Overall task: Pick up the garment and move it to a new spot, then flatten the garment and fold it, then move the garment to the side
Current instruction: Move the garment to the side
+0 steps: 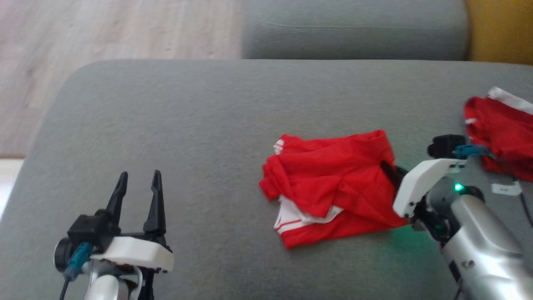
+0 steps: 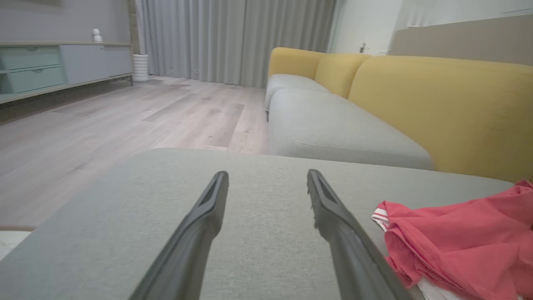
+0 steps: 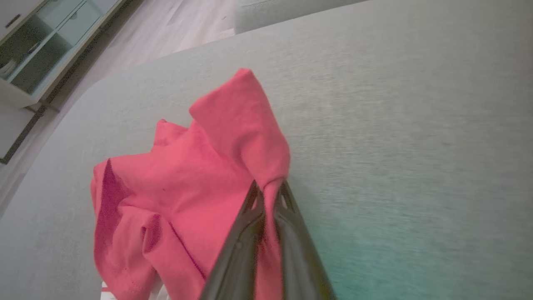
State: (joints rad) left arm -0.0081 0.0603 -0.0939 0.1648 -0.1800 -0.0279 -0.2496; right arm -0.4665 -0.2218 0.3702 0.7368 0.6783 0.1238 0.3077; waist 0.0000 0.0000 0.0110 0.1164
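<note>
The garment [image 1: 333, 183] is a crumpled red piece with white striped trim, lying on the grey sofa seat [image 1: 200, 121] right of centre. My right gripper [image 1: 389, 168] is shut on its right edge; in the right wrist view the two dark fingers [image 3: 241, 233] pinch a fold of the red cloth [image 3: 200, 183]. At the lower left my left gripper [image 1: 139, 187] stands open over bare cushion, well clear of the garment. Its fingers [image 2: 200, 221] are spread wide in the left wrist view, with the garment [image 2: 454, 233] off to their right.
A second red and white garment [image 1: 501, 135] lies at the right edge of the seat, beside a small white tag [image 1: 506, 188]. Another grey cushion [image 1: 354, 29] sits behind, with a yellow backrest [image 2: 441, 108]. Wooden floor [image 1: 112, 33] lies to the left.
</note>
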